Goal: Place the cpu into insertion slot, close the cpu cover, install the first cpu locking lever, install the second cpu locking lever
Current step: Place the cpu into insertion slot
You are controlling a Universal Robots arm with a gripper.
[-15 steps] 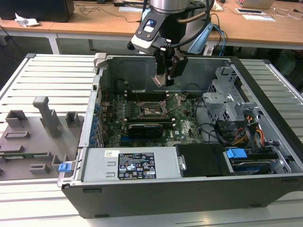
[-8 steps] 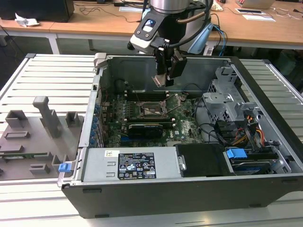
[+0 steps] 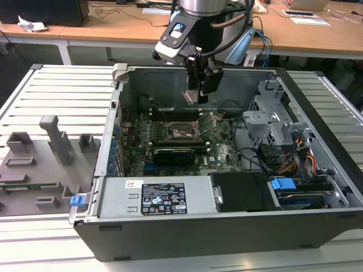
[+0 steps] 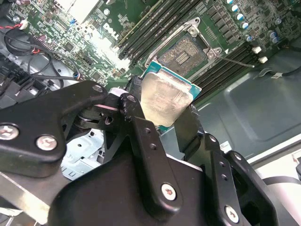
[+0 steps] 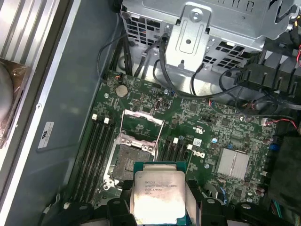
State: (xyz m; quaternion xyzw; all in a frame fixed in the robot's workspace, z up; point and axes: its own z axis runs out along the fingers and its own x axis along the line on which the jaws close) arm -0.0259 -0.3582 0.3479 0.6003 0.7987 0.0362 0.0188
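Pincer tight on cpu above open computer case on slatted table, wooden desks behind.

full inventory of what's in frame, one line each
cpu: 1, silver face with green edge, clamped in the gripper above the board
insertion slot: 1, dark with metal edging, mid motherboard, empty
cpu cover: 1, silver frame, open beside the slot
motherboard: 1, green, on the case floor
memory slots: several, black, flanking the slot
heatsink: 1, silver, on the motherboard
computer case: 1, dark grey, open, on the slatted table
power supply: 1, silver, inside the case
drive cage: 1, grey metal, exterior view's right
fixture board: 1, grey, exterior view's left
gripper: 1, black, shut on the cpu
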